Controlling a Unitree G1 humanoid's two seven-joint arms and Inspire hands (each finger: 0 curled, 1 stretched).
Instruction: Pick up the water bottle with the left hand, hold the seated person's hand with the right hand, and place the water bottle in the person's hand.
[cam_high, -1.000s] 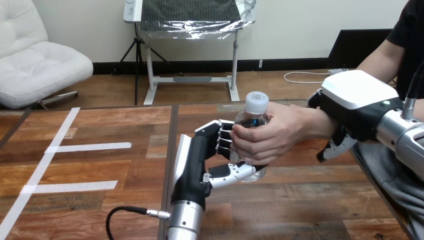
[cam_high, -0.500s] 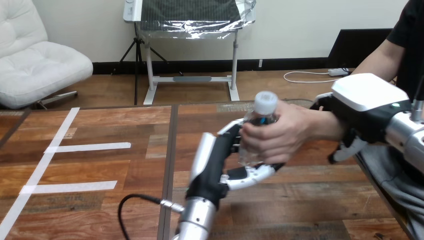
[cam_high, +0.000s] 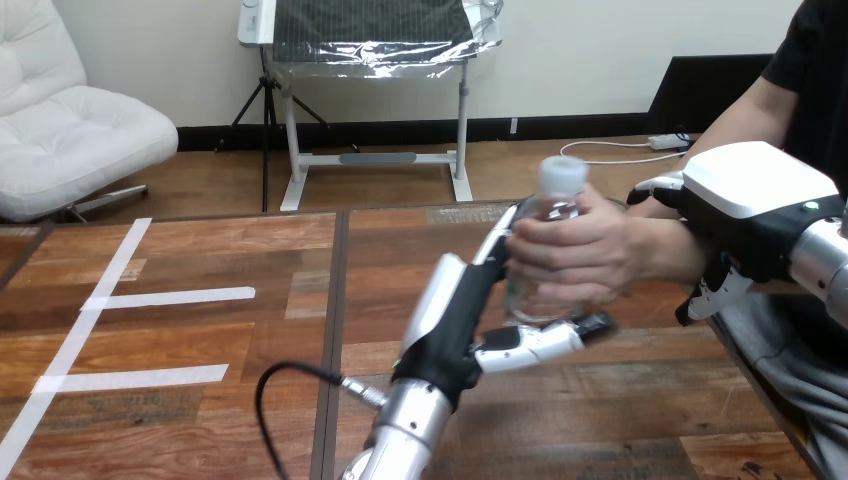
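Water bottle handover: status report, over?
Right hand open at the person's wrist. Water bottle gripped in the person's hand, left hand against it. Nothing in the way.

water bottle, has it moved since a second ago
Yes. The water bottle has gone right and up, farther from the table's dark seam, with the person's hand and the left hand both on it.

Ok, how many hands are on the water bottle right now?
2. The left hand touches the water bottle from its left side; the person's hand wraps its middle. The right hand is on the person's wrist, off the bottle.
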